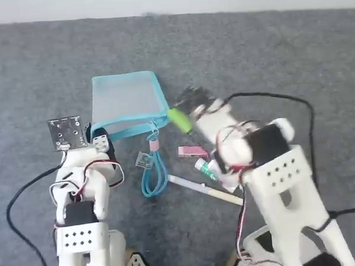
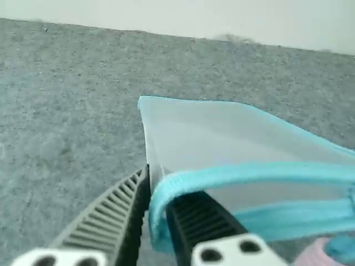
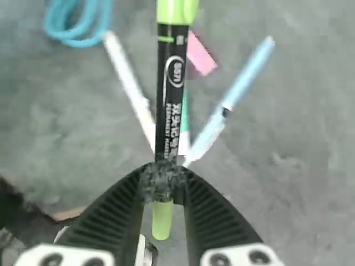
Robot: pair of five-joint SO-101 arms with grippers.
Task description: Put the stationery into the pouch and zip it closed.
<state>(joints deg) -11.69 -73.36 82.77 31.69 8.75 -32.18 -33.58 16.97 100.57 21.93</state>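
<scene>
Marker (image 3: 168, 111) — white lettering on black.

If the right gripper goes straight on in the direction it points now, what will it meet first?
Probably the pens on the table: the right gripper points nearly straight down, and they lie below it in the right wrist view. Height is unclear, so it might touch the table first.
</scene>
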